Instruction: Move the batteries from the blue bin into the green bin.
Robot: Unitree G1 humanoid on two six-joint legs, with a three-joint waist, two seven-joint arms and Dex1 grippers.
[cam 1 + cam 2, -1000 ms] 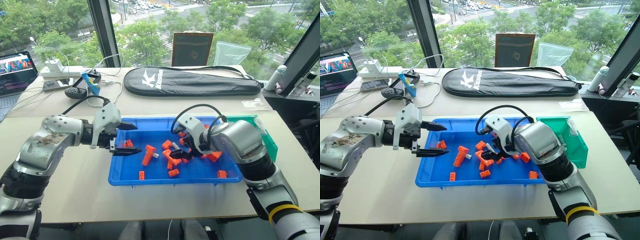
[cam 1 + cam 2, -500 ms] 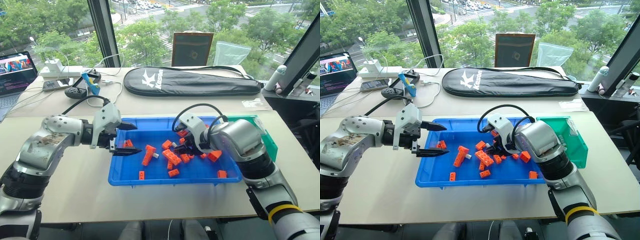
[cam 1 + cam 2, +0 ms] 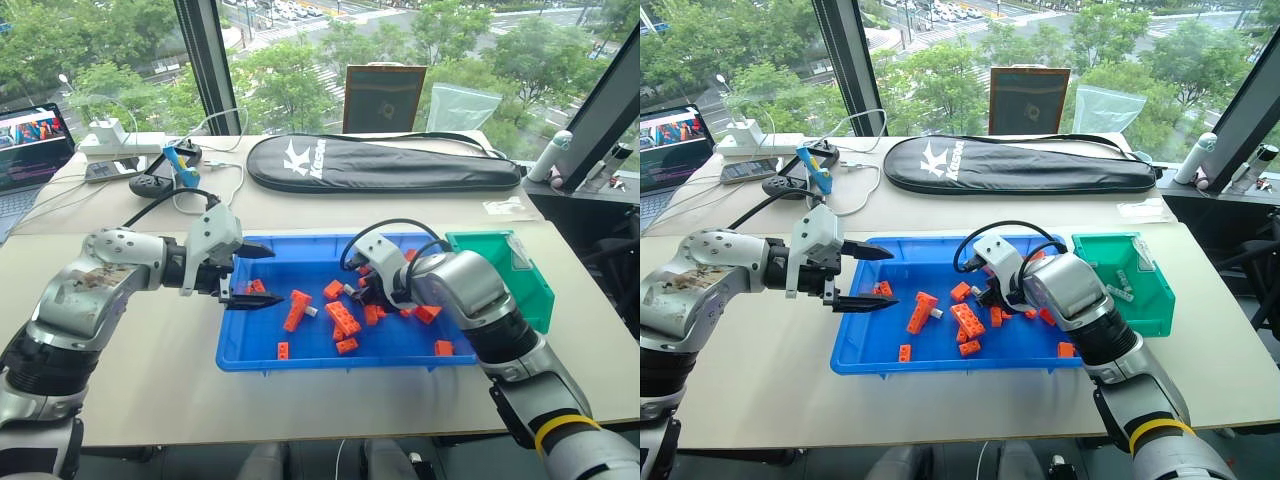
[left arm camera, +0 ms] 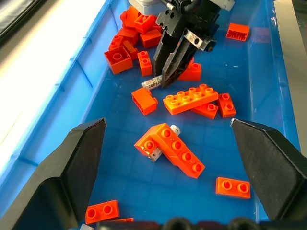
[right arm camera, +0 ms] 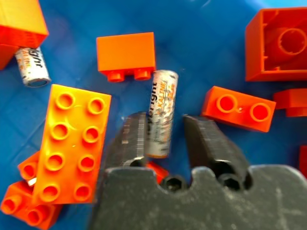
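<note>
In the blue bin (image 3: 300,355), the right gripper (image 5: 165,139) has its fingers narrowed around a battery (image 5: 160,112) printed "…ight", one finger touching it. The left gripper (image 3: 248,275) hangs wide open, empty. The black case (image 3: 385,160) reads "K".

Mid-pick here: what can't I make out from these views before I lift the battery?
- Grip: in the right wrist view the right gripper straddles the battery; whether both fingers touch it cannot be told.
- Second battery: mostly under an orange brick, left wrist view.
- Green bin: contents too small to count, head view.
- Blue bin: the right arm hides part of its floor.
</note>
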